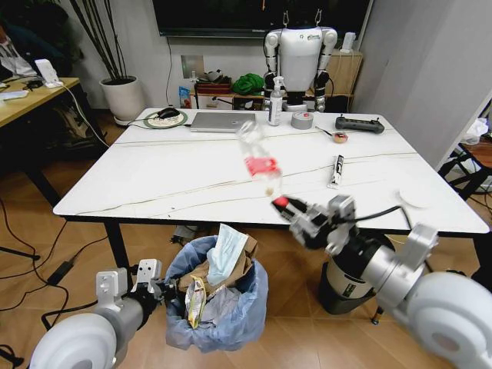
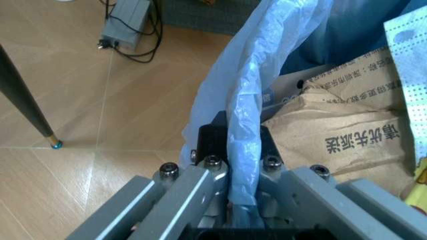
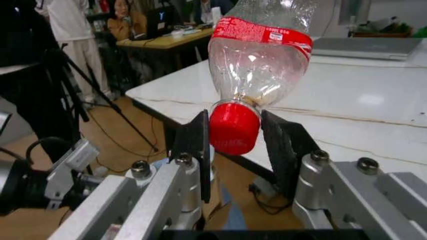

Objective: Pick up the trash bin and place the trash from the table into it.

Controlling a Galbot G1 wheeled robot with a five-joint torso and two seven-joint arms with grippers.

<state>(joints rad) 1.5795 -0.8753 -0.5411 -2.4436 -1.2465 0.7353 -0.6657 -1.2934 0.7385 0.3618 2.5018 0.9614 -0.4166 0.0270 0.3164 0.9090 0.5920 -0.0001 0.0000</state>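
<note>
In the head view the right gripper (image 1: pixel 286 206) pinches the red cap of the crushed bottle (image 1: pixel 258 160), whose long axis points up toward eleven o'clock over the front edge of the table (image 1: pixel 154 184). The trash bin (image 1: pixel 217 307) hangs at about seven o'clock from that gripper, below table height. The left gripper (image 1: pixel 157 290) is clamped on the bin's bag-lined rim at its nine o'clock side, so the drop looks down and leftward.
</note>
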